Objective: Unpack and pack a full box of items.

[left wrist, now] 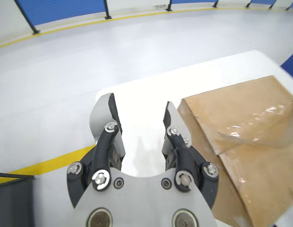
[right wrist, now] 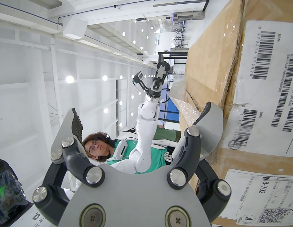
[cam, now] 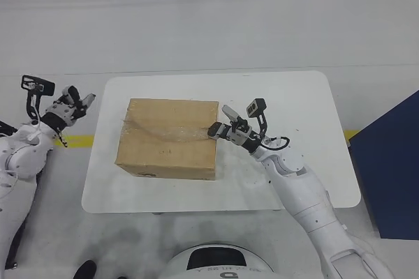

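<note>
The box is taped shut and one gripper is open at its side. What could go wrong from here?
1. The right gripper is open at the side of the box, where the clear tape ends; a finger may slip or tear cardboard.
2. The left gripper is past the table edge, apart from the box, so a pull could slide it.

- I see a big industrial hall: blue partition panels, a yellow floor line on grey floor.
- High white ceiling, rows of lamps.
</note>
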